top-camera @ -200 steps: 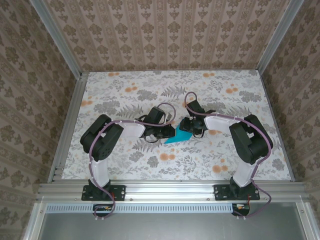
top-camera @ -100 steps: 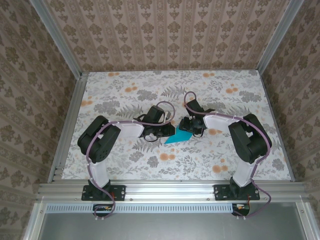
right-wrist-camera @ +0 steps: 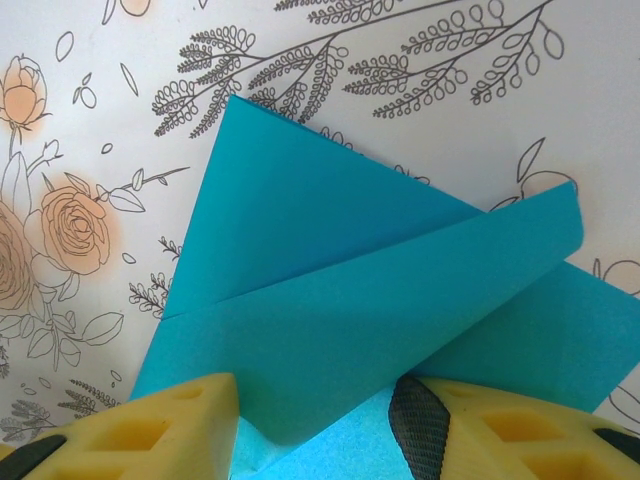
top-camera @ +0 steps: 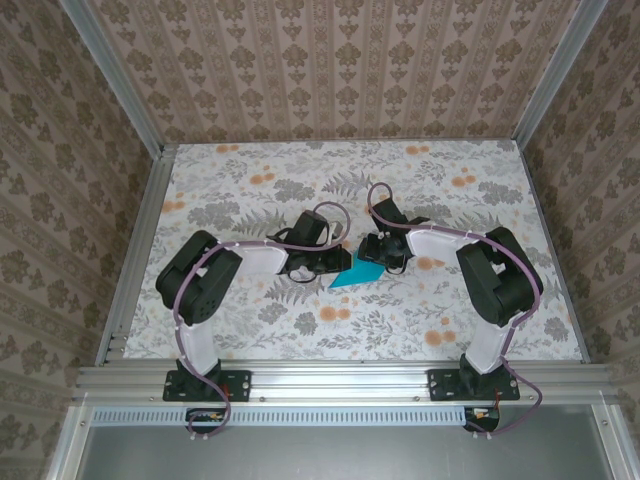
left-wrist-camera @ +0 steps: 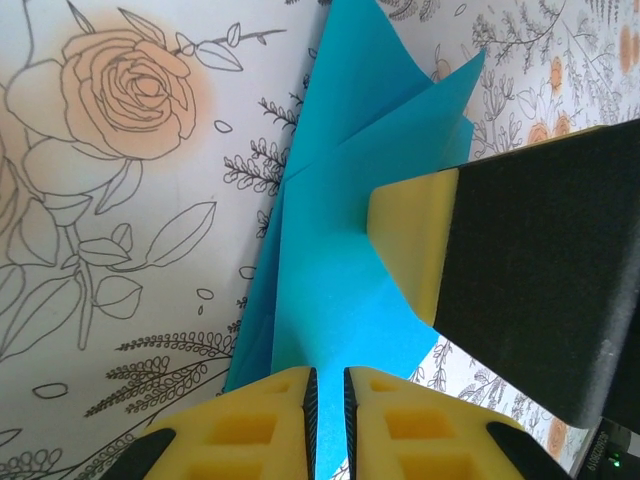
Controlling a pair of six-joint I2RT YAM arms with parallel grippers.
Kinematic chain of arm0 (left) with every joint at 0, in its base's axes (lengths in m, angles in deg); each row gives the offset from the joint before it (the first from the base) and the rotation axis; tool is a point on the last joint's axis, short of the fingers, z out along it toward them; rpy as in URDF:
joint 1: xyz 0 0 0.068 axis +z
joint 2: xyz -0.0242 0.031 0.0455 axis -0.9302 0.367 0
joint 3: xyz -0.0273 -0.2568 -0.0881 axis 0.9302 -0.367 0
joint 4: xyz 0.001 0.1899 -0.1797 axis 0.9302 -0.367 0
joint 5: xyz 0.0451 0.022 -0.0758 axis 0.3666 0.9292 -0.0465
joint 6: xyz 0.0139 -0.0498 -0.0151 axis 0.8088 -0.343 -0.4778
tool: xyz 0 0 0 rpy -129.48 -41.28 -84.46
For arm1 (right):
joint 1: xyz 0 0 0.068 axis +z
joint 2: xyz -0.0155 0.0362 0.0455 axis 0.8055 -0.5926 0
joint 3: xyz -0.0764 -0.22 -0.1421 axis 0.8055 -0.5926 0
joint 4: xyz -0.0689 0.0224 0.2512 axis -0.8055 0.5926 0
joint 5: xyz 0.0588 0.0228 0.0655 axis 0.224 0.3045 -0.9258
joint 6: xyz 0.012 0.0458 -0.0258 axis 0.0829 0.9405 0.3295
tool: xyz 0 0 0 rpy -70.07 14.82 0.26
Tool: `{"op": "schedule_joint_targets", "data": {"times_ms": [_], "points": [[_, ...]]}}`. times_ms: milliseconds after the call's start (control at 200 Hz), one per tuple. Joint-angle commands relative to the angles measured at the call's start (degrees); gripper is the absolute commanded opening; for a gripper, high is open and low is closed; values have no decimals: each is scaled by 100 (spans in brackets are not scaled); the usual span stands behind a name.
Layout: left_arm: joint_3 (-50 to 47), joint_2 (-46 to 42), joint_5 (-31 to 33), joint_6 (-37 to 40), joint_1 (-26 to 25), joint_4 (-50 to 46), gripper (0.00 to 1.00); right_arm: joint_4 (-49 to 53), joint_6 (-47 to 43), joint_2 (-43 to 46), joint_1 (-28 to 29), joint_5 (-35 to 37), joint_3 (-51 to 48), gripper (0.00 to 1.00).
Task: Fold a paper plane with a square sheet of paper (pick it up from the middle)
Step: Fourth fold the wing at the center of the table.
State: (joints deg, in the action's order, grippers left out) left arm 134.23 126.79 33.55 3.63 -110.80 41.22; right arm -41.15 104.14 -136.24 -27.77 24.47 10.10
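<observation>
Paper is at the centre of it: the sheet lies near the middle of the desk, between the two arms, partly folded into an uneven pointed shape. In the right wrist view the sheet shows one flat diagonal fold and a second flap that curls up loose instead of lying creased. By my reading the job is in its early folds: no narrow dart and no centre crease yet, so the nose, the centre fold and the wings are all left to do. The left end effector is narrowed to a slit and hovers over the sheet without gripping it. The right end effector stands about half wide, its fingers either side of the loose flap without clamping it, and one yellow-tipped finger rests on the paper. The tight spot is between the two end effectors, which sit very near each other over the sheet. Outward there is plenty of bare desk on every side, and the metal frame rail is well apart.
</observation>
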Motion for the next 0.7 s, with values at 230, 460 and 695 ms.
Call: {"op": "schedule_joint_targets", "data": {"times_ms": [230,460,695], "points": [[258,234,121,53,14,-384,17,637,65,-644,-46,491,-327,51],[255,255,195,32,18,-481,17,627,63,-662,-41,466,-336,52],[221,264,308,5,15,-566,15,628,47,-663,-49,368,-295,53]]}}
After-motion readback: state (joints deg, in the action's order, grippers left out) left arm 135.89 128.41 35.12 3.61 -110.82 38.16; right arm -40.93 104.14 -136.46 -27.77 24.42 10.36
